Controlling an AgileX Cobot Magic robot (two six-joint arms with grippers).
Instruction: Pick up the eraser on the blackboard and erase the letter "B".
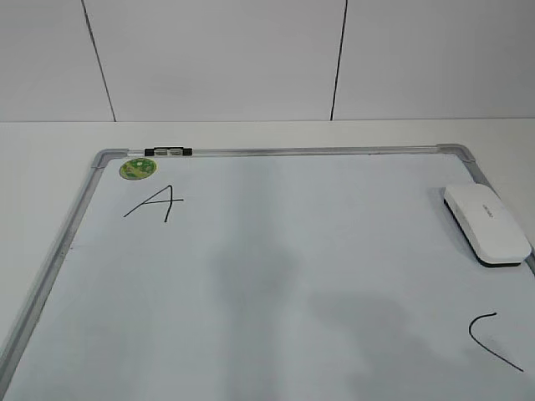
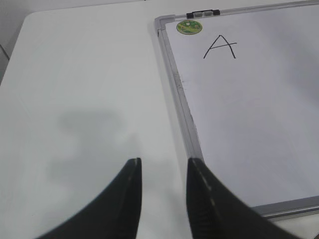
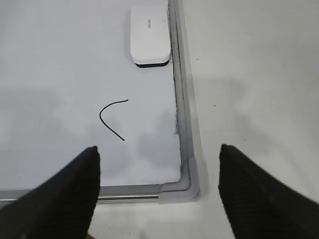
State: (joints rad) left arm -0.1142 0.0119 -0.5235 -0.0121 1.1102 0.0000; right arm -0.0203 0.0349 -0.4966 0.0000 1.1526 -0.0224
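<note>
The blackboard (image 1: 276, 276) is a white board with a grey frame lying flat on the table. The white eraser (image 1: 486, 223) lies on it by the right frame, seen also in the right wrist view (image 3: 149, 35). No letter "B" shows anywhere on the board; only a black "A" (image 1: 155, 205) and a curved "C" stroke (image 1: 493, 338) are drawn. My left gripper (image 2: 163, 167) is open and empty over the table, just left of the board's frame. My right gripper (image 3: 158, 154) is wide open and empty above the board's near right corner (image 3: 182, 186). Neither gripper shows in the exterior view.
A round green sticker (image 1: 138, 168) and a small black-and-clear clip (image 1: 168, 152) sit at the board's far left corner. White table (image 2: 79, 99) lies left of the board and also to its right (image 3: 249, 74). A panelled wall (image 1: 251, 58) stands behind.
</note>
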